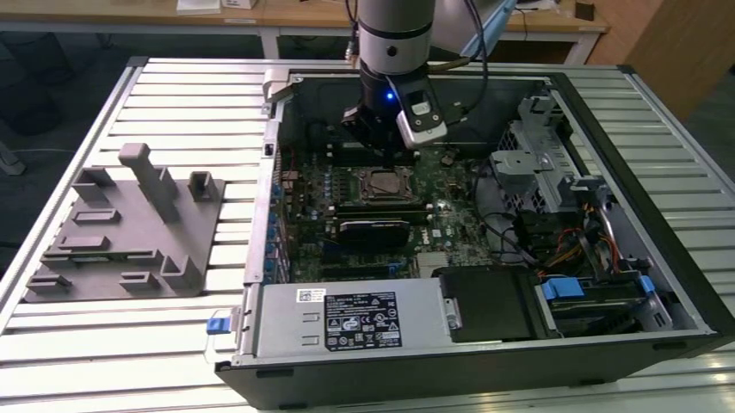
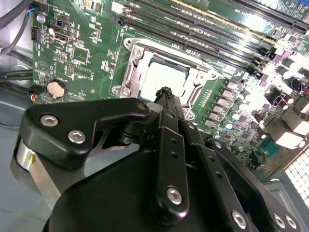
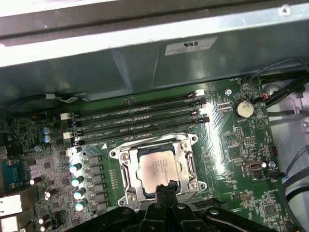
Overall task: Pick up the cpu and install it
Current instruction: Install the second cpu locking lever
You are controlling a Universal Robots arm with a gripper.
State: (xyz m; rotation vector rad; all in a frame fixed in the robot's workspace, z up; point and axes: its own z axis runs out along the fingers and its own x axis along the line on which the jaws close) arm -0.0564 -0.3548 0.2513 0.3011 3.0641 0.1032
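The cpu [image 3: 157, 169] lies flat in the metal-framed socket [image 3: 123, 166] on the green motherboard, its pale silvery top facing up. Both wrist views show it, and the second wrist view has the cpu [image 2: 161, 79] just past the fingertips. My gripper [image 3: 167, 185] hangs just above the cpu's edge, fingers pressed together with nothing between them. In the exterior view the gripper [image 1: 383, 157] reaches down into the open computer case, right over the cpu [image 1: 385, 183].
Memory slots [image 3: 135, 116] run along one side of the socket, capacitors [image 3: 77, 181] along another. A black rectangular module [image 1: 370, 232] sits nearer the case front. A grey plastic tray [image 1: 126, 224] with upright posts lies at the exterior view's left. Case walls [image 1: 267, 172] and a drive cage [image 1: 540, 163] close in.
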